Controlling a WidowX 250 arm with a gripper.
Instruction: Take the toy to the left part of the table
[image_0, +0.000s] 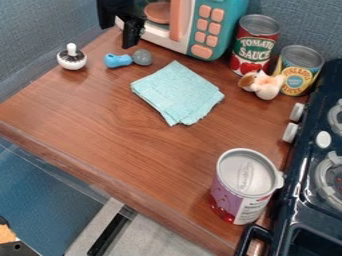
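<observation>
Gripper (131, 39) hangs downward at upper left by the microwave (228, 20); spread or pressed together, I cannot tell.

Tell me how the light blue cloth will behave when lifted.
The cloth looks thin and soft, so it would probably droop from a pinch. Its layers seem loosely folded, with uneven edges, so it may come partly unfolded.
</observation>
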